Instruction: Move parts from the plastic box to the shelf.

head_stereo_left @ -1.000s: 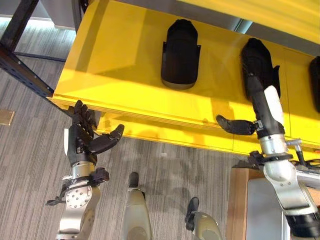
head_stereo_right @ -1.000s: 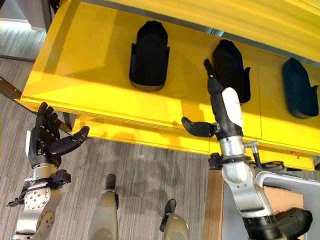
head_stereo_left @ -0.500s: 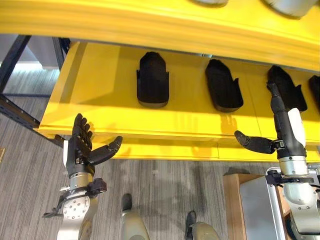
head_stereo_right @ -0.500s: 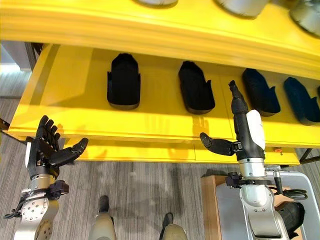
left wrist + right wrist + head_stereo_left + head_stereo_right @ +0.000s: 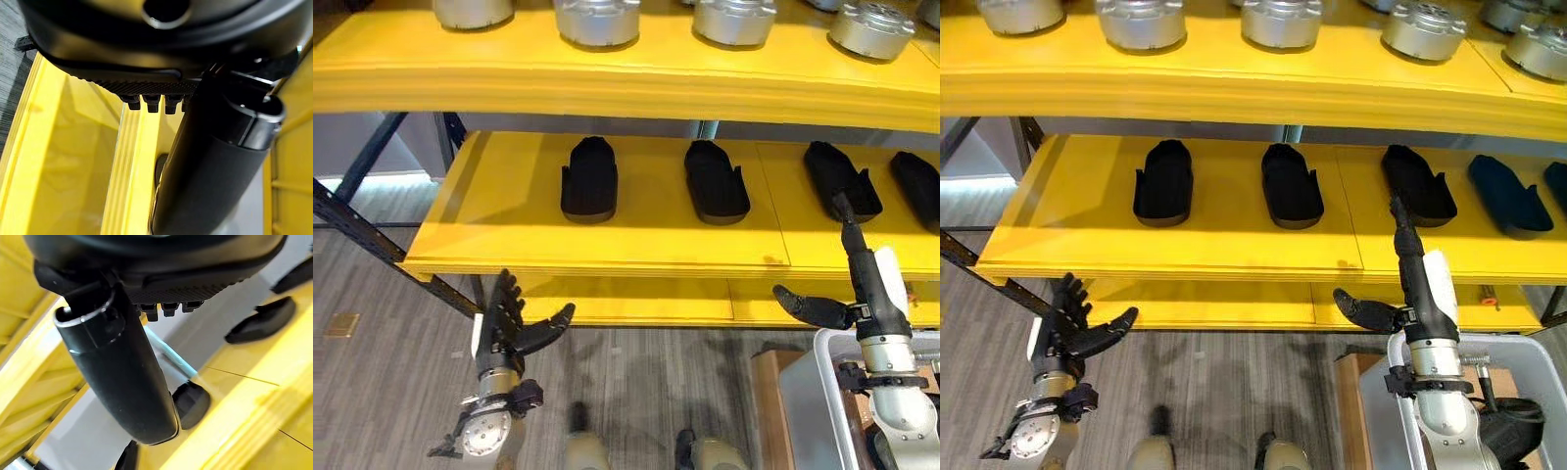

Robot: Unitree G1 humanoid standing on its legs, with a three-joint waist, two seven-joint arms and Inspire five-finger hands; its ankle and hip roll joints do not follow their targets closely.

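Plastic box (image 5: 1518,354) cut off, lower-right edge.

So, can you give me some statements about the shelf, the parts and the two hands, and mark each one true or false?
1. Black parts lie in a row on the lower yellow shelf. True.
2. The right robot hand holds a black part. False: its fingers are straight and it holds nothing.
3. Silver parts stand on the upper shelf. True.
4. The left robot hand rests on the lower shelf. False: it is open, below the shelf's front edge.
5. A grey box shows at the lower right. True.
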